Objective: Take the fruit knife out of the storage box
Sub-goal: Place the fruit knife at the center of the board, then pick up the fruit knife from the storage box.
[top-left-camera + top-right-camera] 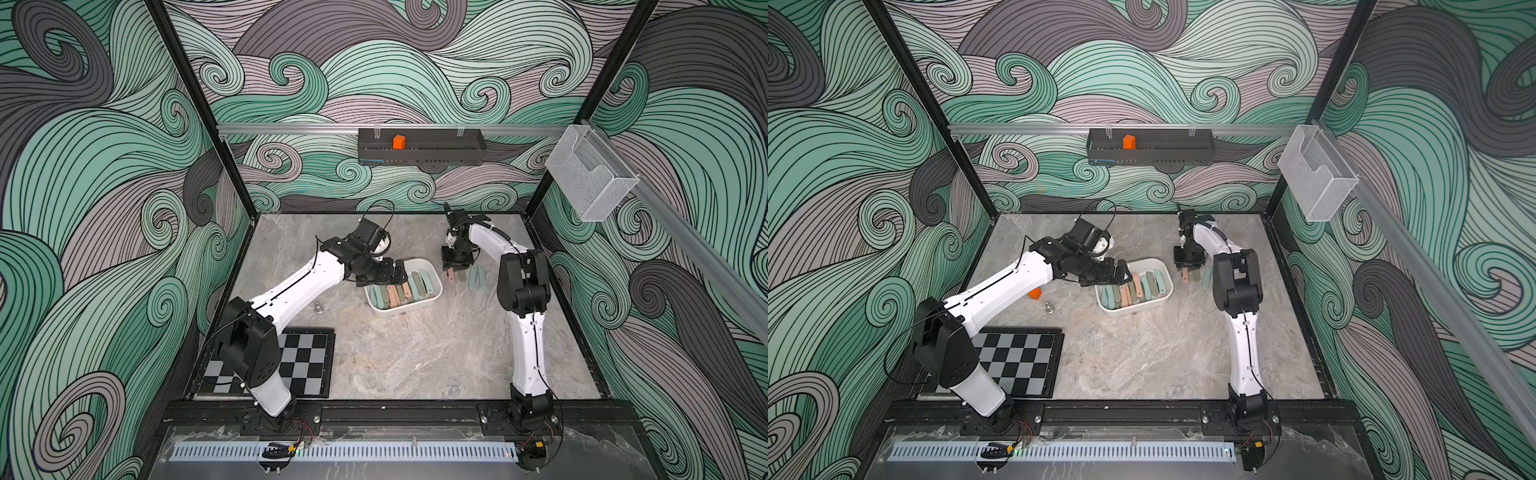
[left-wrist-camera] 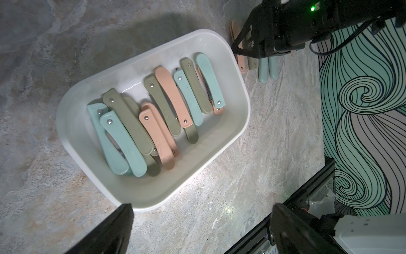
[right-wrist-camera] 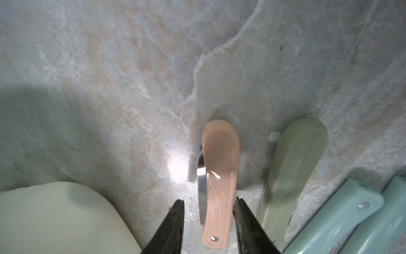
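The white storage box holds several folded fruit knives in teal, olive and pink. My left gripper hangs open over the box's left end, holding nothing. To the right of the box, a pink fruit knife lies flat on the stone table. My right gripper straddles it, open, with a gap between one finger and the handle. An olive knife and two teal knives lie beside the pink one.
A chessboard lies at the front left, with a small silver piece and an orange block behind it. A black tray hangs on the back wall. A clear basket hangs on the right rail.
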### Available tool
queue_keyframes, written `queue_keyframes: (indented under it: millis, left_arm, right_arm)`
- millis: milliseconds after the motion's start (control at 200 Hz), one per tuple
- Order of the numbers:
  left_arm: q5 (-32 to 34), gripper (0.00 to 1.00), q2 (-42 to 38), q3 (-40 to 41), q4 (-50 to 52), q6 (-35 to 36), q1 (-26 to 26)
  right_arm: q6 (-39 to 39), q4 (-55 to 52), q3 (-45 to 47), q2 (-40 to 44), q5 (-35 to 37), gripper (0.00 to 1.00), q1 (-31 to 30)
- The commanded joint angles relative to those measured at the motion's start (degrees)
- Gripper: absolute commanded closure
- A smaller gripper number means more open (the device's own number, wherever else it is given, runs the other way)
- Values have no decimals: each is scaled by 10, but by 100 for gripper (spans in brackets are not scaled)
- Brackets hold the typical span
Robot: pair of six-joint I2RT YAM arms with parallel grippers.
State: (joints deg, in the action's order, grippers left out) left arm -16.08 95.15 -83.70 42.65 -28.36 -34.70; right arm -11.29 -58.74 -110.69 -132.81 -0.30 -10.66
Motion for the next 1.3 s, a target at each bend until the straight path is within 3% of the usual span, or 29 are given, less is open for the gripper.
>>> queue_keyframes:
  millis: [0,290,510,670,740,950,1046,1161,1296]
  left_arm:
    - [11,1,-16,-20,26,18,0]
    - [61,1,-76,11,70,23,24]
    - [90,1,-169,94,37,18,49]
    - [94,1,-217,135,22,9,62]
    - [98,1,-227,139,33,9,64]
    - [109,1,-263,164,49,8,71]
    - [111,1,-274,173,55,8,74]
    - [114,1,-281,177,64,8,77]
    - [115,1,-288,186,67,7,81]
  right_arm:
    - [0,-12,-7,38,14,58,-3]
    - [-2,-15,13,100,29,46,-62]
    - [-22,-14,19,136,32,32,-134]
    - [-32,-14,18,124,37,27,-181]
    - [-34,-14,20,113,38,19,-192]
    - [-32,-14,25,83,36,7,-205]
    - [-30,-14,25,66,38,10,-209]
    - [-27,-12,24,50,43,22,-212]
    - [-22,-10,21,37,45,50,-214]
